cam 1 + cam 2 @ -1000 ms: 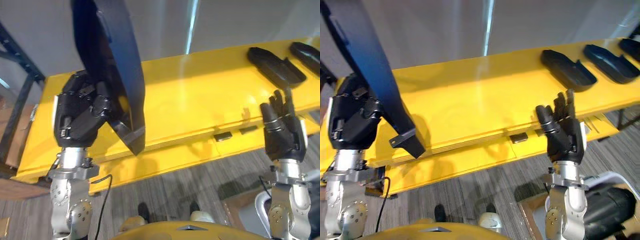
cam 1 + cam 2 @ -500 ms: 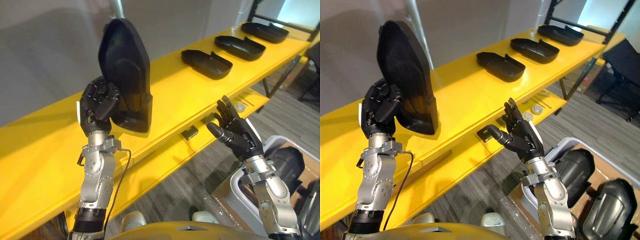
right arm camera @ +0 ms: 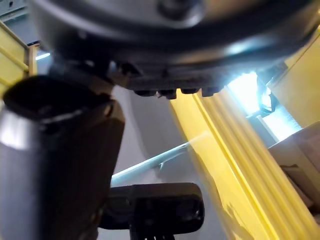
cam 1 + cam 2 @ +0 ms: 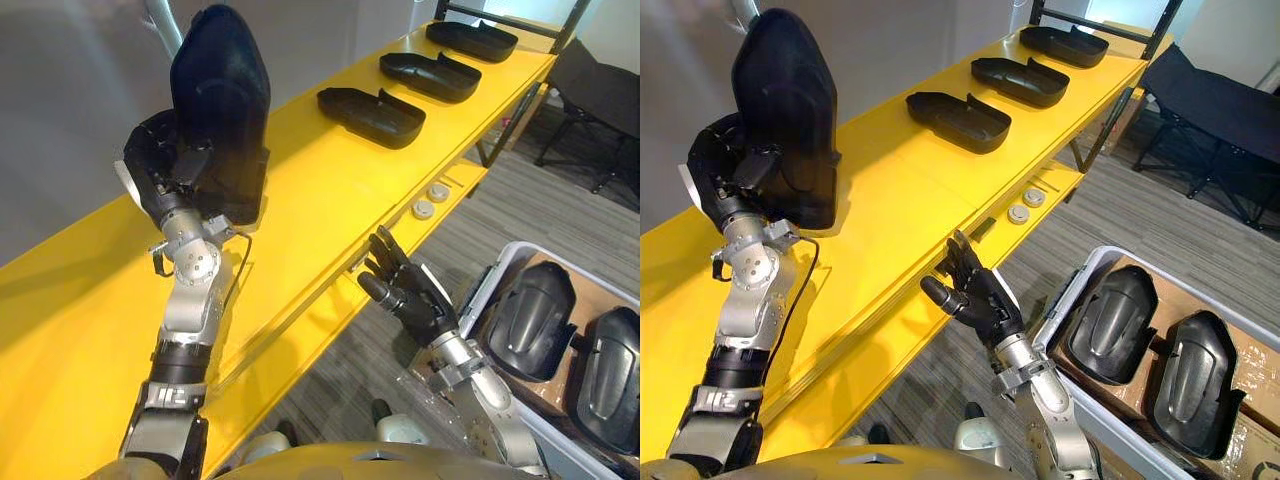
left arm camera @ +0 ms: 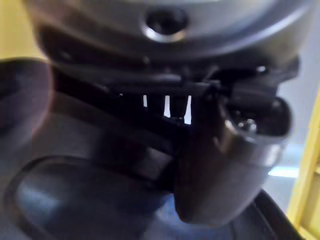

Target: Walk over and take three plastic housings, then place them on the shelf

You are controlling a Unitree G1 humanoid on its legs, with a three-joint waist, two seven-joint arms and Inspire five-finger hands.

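A long yellow shelf (image 4: 330,190) runs along a plain grey wall (image 4: 80,100), above grey carpet floor (image 4: 1160,210). A black upright post (image 4: 1137,70) stands at the shelf's far end. Below the front edge of the shelf juts a narrower yellow lower ledge (image 4: 890,340), carrying two round discs (image 4: 1018,214) side by side near its far end.

Three black shelf housings lie in a row along the far half of the shelf, hollow side up and apart from one another: the nearest (image 4: 958,121), the middle (image 4: 1019,81) and the farthest (image 4: 1062,45), which sits close to the shelf's far end.

The left hand (image 4: 160,170) is raised over the near half of the shelf. Its fingers and thumb are curled round the left side edge of the held housing (image 4: 220,110), a black plastic shell that stands upright with its rounded end uppermost, clear of the shelf surface.

The right hand (image 4: 415,300) hangs over the floor in front of the lower ledge, fingers straight and spread, holding nothing.

On the floor to the robot's right stands a pale bin (image 4: 490,280) lined with cardboard (image 4: 1250,370). Two more black bin housings (image 4: 1115,325) (image 4: 1190,385) lie side by side in it. A dark piece of folding furniture (image 4: 1220,100) stands on the floor beyond the shelf's far end.
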